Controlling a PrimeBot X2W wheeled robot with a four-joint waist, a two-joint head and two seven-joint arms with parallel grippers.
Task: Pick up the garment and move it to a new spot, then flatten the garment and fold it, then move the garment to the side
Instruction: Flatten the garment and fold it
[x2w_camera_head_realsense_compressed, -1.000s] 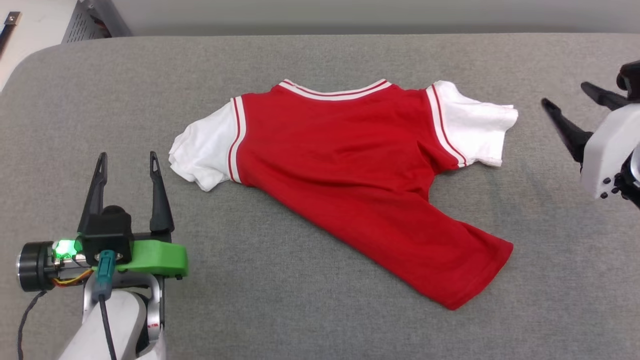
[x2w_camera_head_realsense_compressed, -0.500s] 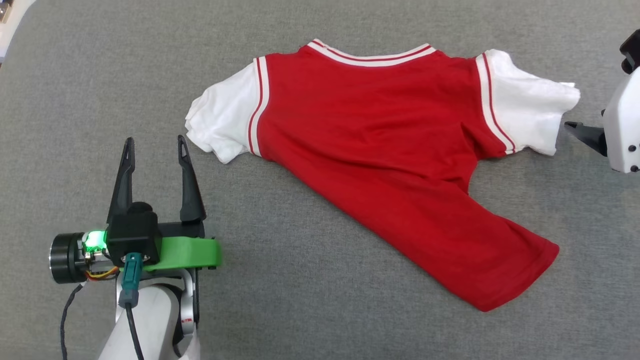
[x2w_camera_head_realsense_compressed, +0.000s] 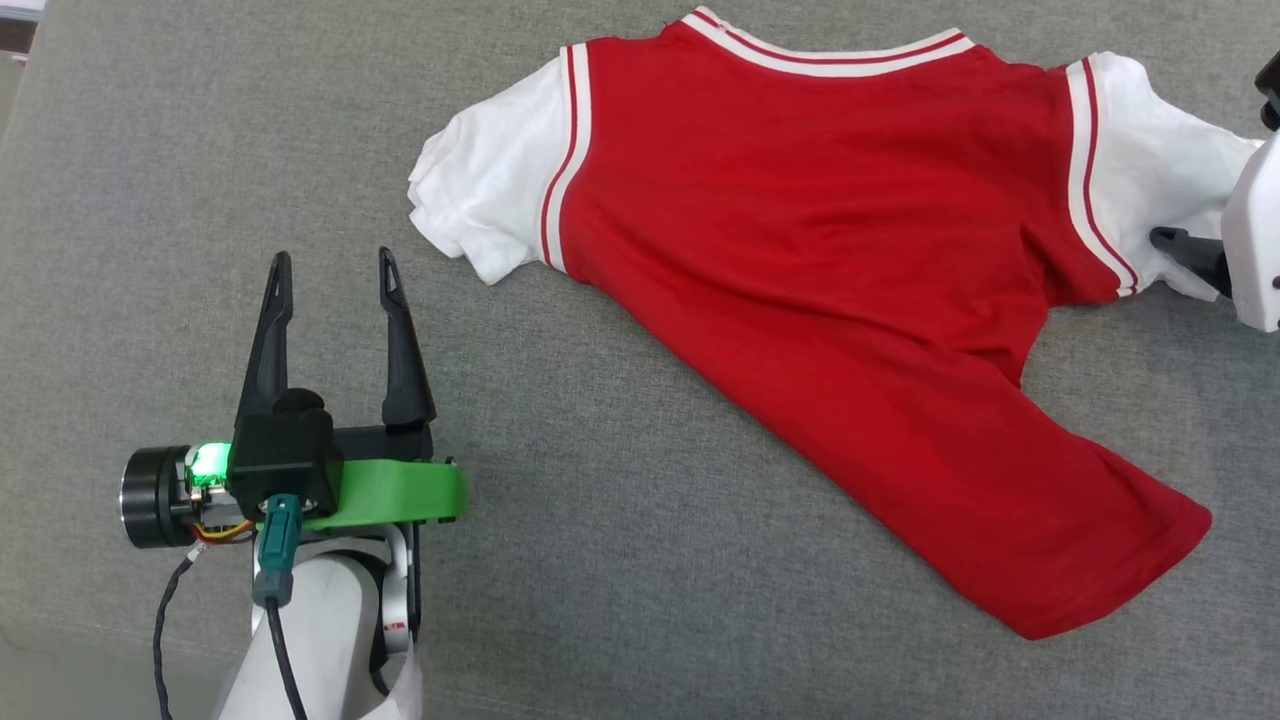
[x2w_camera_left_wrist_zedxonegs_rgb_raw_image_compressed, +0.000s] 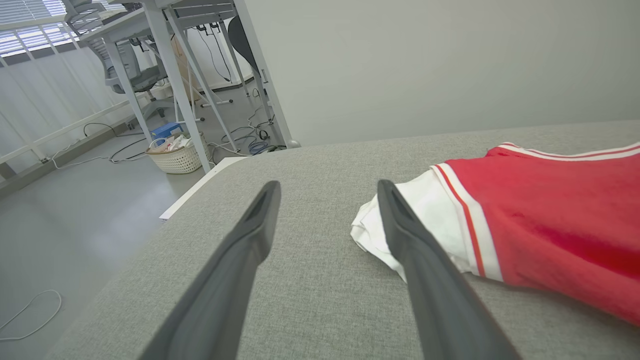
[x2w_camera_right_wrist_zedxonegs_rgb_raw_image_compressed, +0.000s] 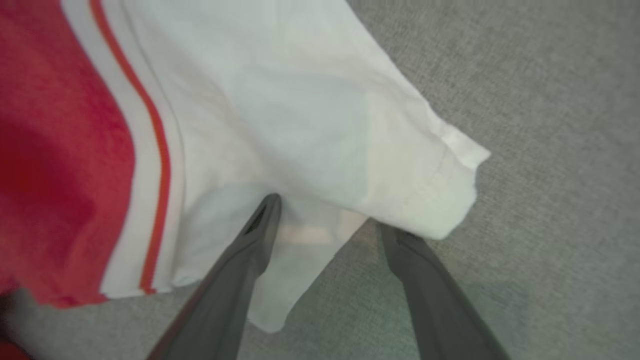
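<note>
Currently the red jersey T-shirt with white short sleeves (x2w_camera_head_realsense_compressed: 830, 300) is lying skewed across the head view's upper right. Both the left gripper (x2w_camera_head_realsense_compressed: 333, 256), lower left, and the right gripper (x2w_camera_right_wrist_zedxonegs_rgb_raw_image_compressed: 327, 215), straddling the sleeve edge, are gaping wide, empty. A shallow pinch there risks the cloth slipping free.

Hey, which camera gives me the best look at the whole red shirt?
The head view: the garment lies spread there from neckline to hem, nearly whole. The left wrist view catches one white sleeve and some red body; the right wrist view, the other sleeve close up.
</note>
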